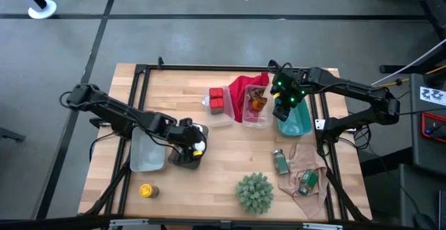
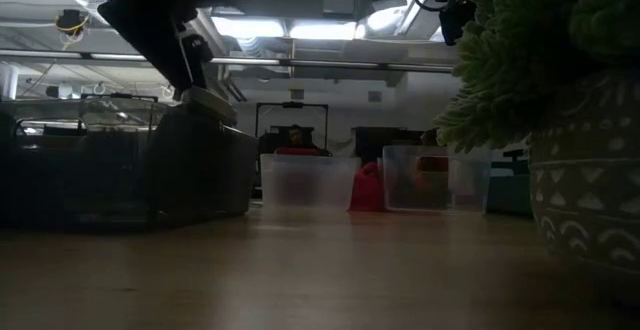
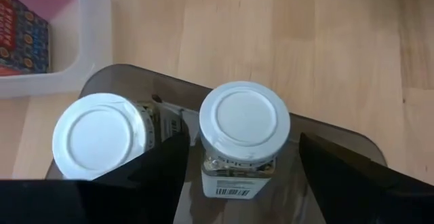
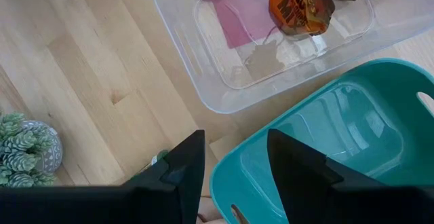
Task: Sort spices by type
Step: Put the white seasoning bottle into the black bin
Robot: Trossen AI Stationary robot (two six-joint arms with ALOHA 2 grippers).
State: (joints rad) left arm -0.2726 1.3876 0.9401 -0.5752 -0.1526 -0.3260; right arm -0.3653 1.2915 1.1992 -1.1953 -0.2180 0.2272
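Two white-lidded spice jars (image 3: 245, 123) are crowding the smoky bin (image 1: 185, 158), leaving only a narrow gap between them. Open wood is lying across the table (image 1: 230, 150) middle. The succulent pot (image 1: 254, 193) is blocking the near edge, beside the yellow-capped jar (image 1: 147, 190).

White-lidded jars (image 3: 245, 119) in a smoky grey bin (image 3: 325, 132); teal bin (image 4: 352, 129) (glossy); red tins (image 1: 217, 98).

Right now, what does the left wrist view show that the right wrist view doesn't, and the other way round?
Left wrist only: two white-topped jars standing in a dark bin, the open left hand straddling one, and red tins in a clear bin.

Right wrist only: the empty teal bin, an amber packet in a clear bin, the plant, and the empty open right hand.

Both: the wooden table.
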